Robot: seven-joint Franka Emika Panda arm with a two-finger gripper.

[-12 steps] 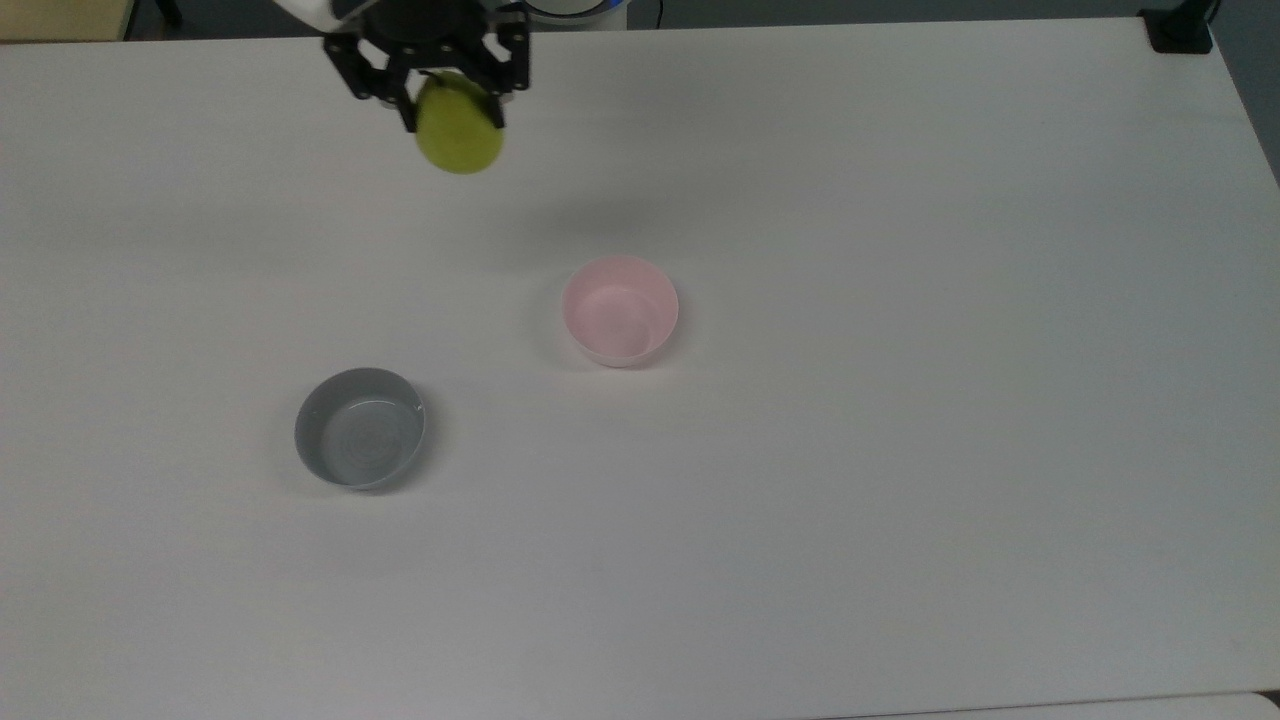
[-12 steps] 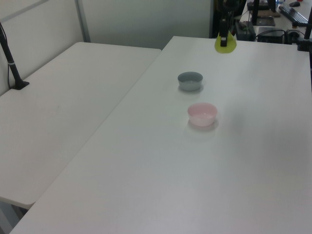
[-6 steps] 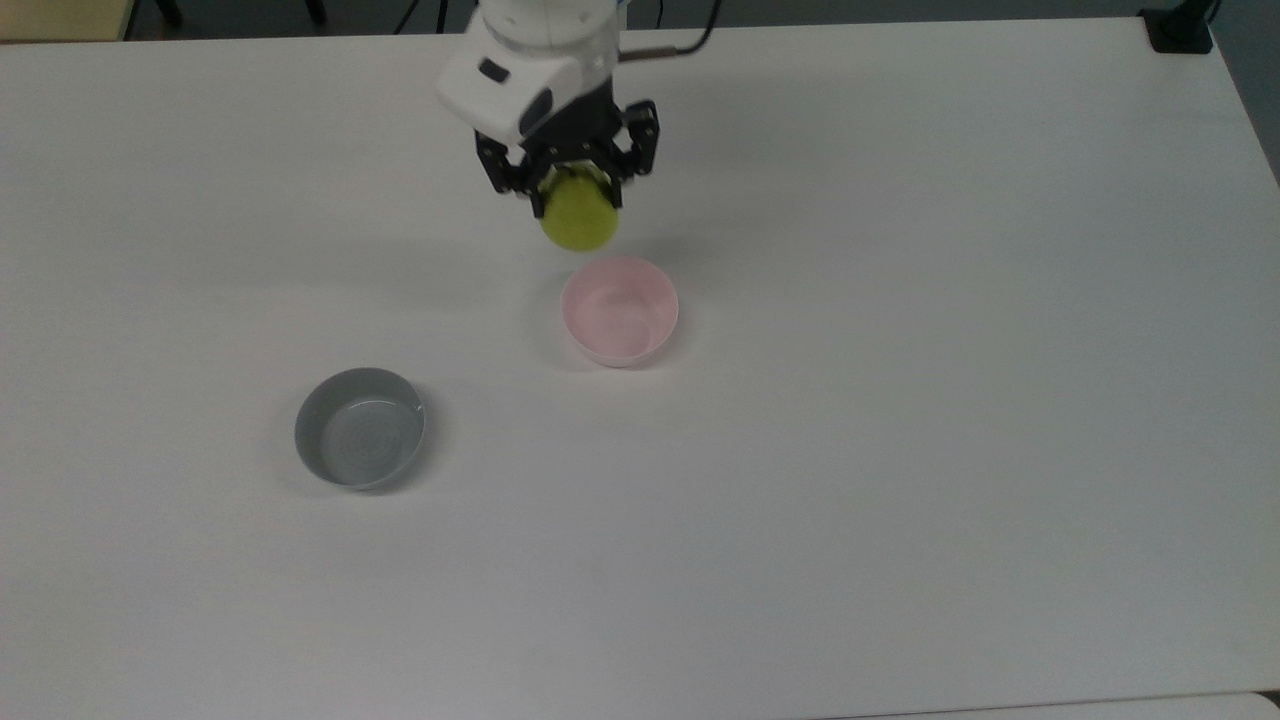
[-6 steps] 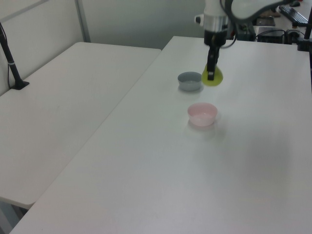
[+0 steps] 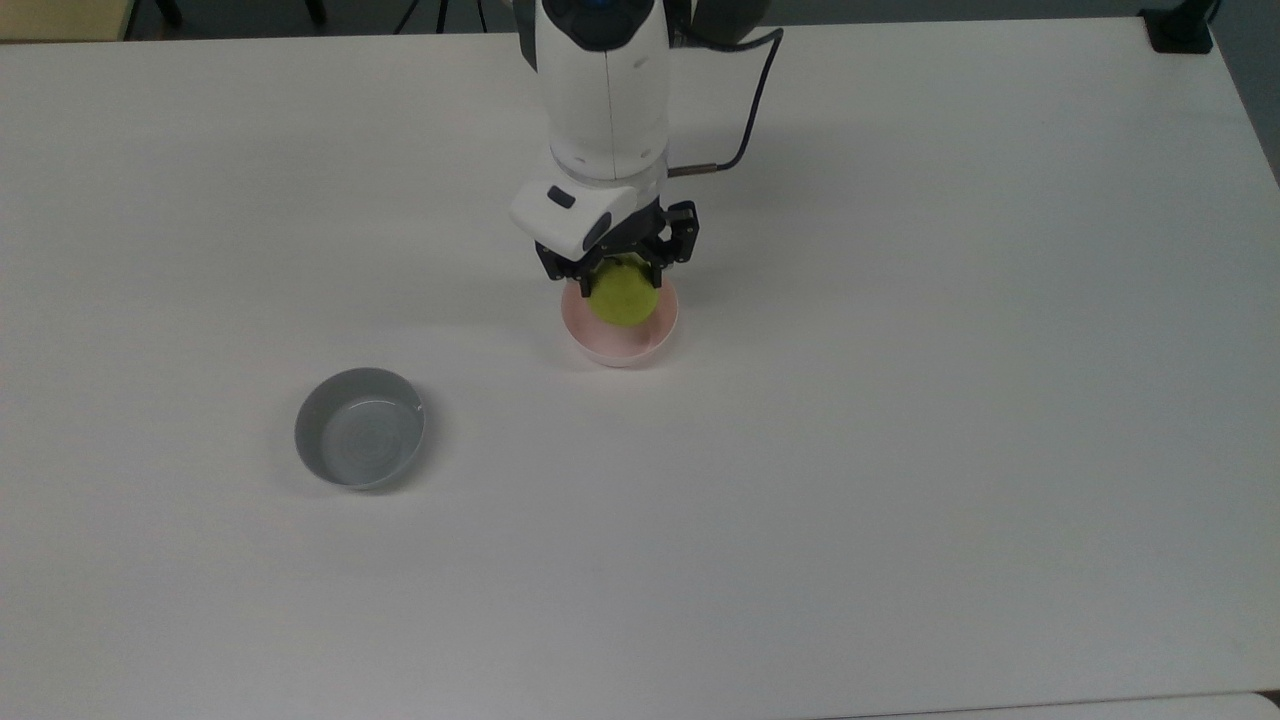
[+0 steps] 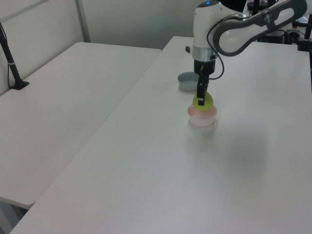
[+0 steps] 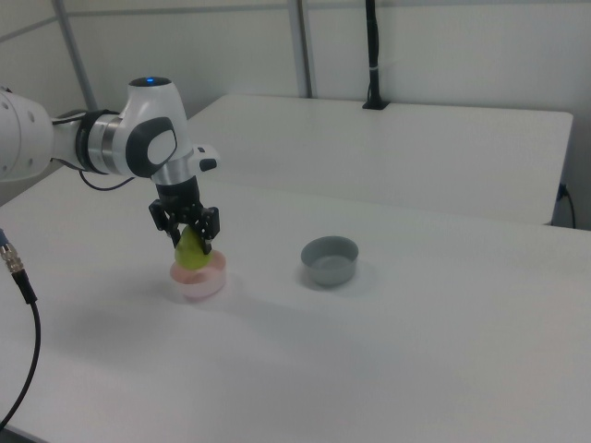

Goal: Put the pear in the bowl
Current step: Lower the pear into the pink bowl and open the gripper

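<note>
The white robot arm [image 5: 605, 90] reaches down with its wrist pointing straight at the bench. At its end is the black two-finger claw [image 5: 620, 283], and its fingers [image 7: 209, 224] hang downward. The fingers are squeezed against the sides of the small round yellow-green pear [image 5: 625, 297]. A thin black cable [image 5: 745, 110] loops out from the wrist above the claw.
</note>
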